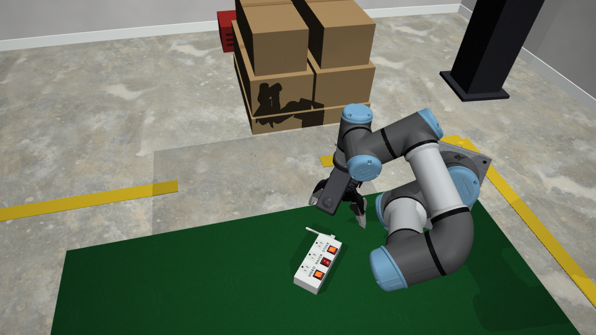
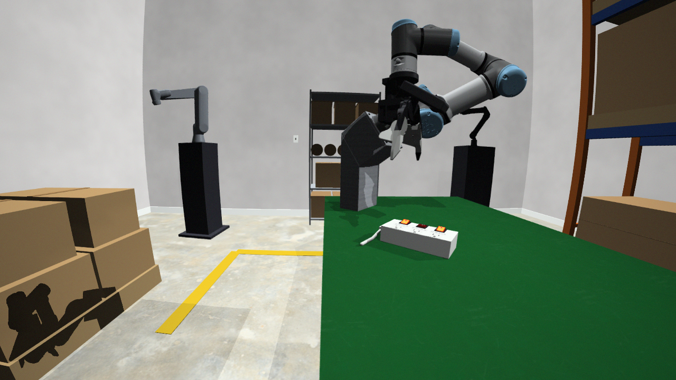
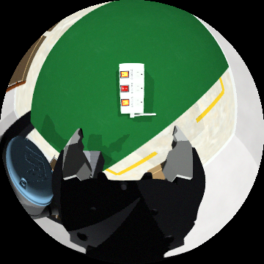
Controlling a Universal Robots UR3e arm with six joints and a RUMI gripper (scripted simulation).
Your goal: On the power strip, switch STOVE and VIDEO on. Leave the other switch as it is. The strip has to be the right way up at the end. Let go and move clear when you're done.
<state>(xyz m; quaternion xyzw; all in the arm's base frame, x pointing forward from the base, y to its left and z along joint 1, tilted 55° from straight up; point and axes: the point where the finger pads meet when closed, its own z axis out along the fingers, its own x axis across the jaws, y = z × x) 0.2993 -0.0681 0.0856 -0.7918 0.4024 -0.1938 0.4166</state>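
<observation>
Power strip (image 1: 318, 263) on green table (image 1: 166, 283)

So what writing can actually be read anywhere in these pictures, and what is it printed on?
"STOVE": on the white power strip, beside the lit switch nearest its cord.
"RAZOR": on the strip, beside the dark middle switch.
"VIDEO": on the strip, beside the lit switch at the far end.
Raised mark on the arm's blue joint cap: a logo, not readable as letters.
Dark marks on the cardboard boxes: shadow, not writing.
</observation>
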